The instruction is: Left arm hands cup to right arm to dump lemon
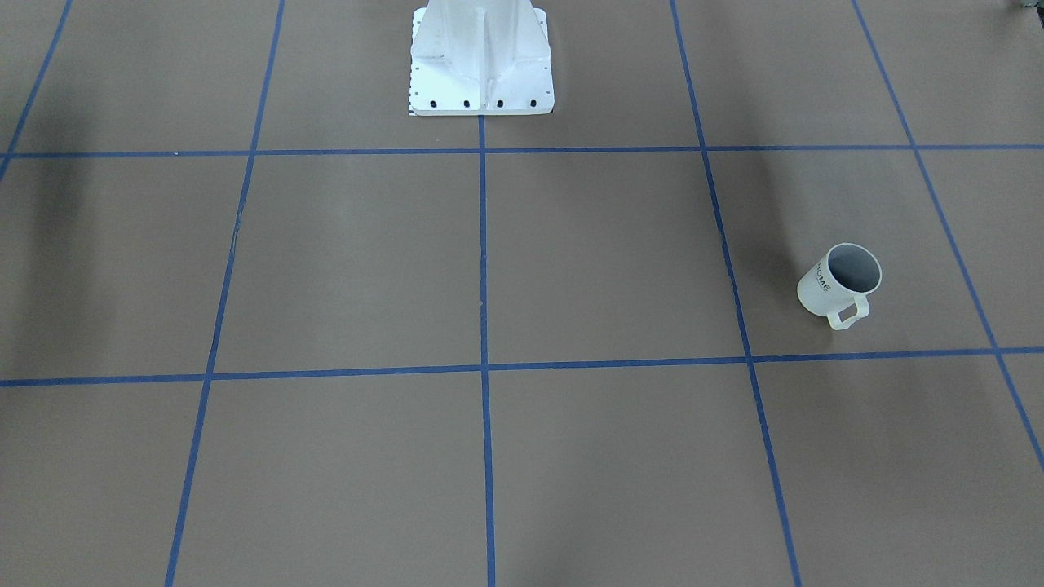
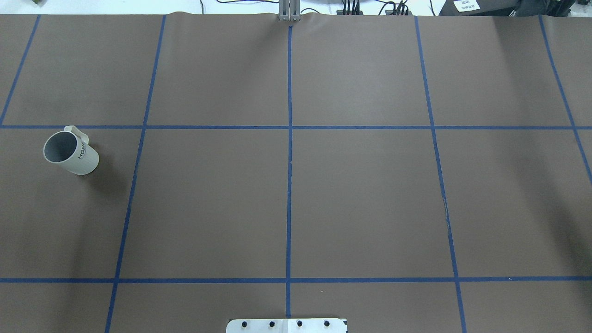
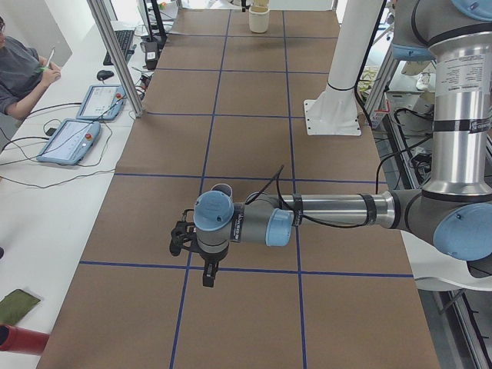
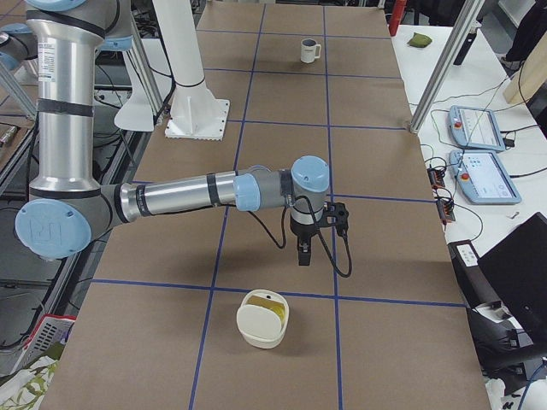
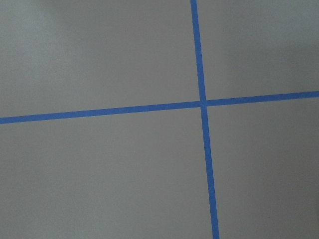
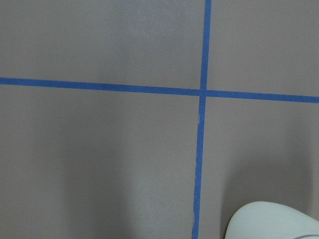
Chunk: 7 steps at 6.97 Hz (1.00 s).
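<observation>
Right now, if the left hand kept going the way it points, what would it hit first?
The left hand points down, so probably the brown table, near a blue tape crossing; its camera shows nothing else below.

Six cameras around one taped desk (image 2: 370, 194).
Overhead looks down from behind the robot, its base plate (image 2: 286, 326) at 6 o'clock; the front view faces back steeply, that plate at 12 o'clock. Both share the cup (image 2: 77, 158), at 9 o'clock overhead, 3 o'clock from the front. Two end views look along the desk from farther off, left arm (image 3: 338, 209) near in one, right arm (image 4: 179, 195) in the other. Both wrist views stare down close at tape crossings (image 5: 203, 103).
</observation>
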{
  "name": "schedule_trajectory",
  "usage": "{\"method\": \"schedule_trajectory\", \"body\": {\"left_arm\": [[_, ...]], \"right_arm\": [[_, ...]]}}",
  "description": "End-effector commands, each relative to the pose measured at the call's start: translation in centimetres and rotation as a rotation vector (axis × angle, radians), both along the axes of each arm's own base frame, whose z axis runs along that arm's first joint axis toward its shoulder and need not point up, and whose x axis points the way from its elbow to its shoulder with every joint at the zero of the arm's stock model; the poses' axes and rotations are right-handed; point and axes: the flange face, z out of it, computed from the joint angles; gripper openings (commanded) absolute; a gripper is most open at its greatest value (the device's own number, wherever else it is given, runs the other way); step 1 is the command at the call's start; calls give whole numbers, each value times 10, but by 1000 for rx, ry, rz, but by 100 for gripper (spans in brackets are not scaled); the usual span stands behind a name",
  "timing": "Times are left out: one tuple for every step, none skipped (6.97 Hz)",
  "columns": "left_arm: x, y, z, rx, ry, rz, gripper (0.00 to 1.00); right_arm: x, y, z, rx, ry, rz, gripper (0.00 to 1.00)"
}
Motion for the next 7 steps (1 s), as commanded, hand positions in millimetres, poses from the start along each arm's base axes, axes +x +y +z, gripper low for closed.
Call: {"method": "schedule_trajectory", "body": {"left_arm": [[1,7,11,-15,7,6,100],[4,1,8,-33,0,5,100],[5,1,3,-55,0,8,100],[6,6,-4,-48,-1,17,100],[7,25,9,-68,-1,18,100],[7,25,0,-51,-1,18,100],[7,25,1,-54,-2,15,100]], "right_arm": [[0,-1,0,-1,1,0,100],[-1,-1,1,-1,1,-2,100],[-1,-1,1,-2,0,-1,100],[-1,-2,-1,1,-2,-1,100],[-2,-4,-3,5,-4,-1,100],[-2,-4,-3,4,-4,-2,100],[-4,-4,-3,2,-4,-4,100]]}}
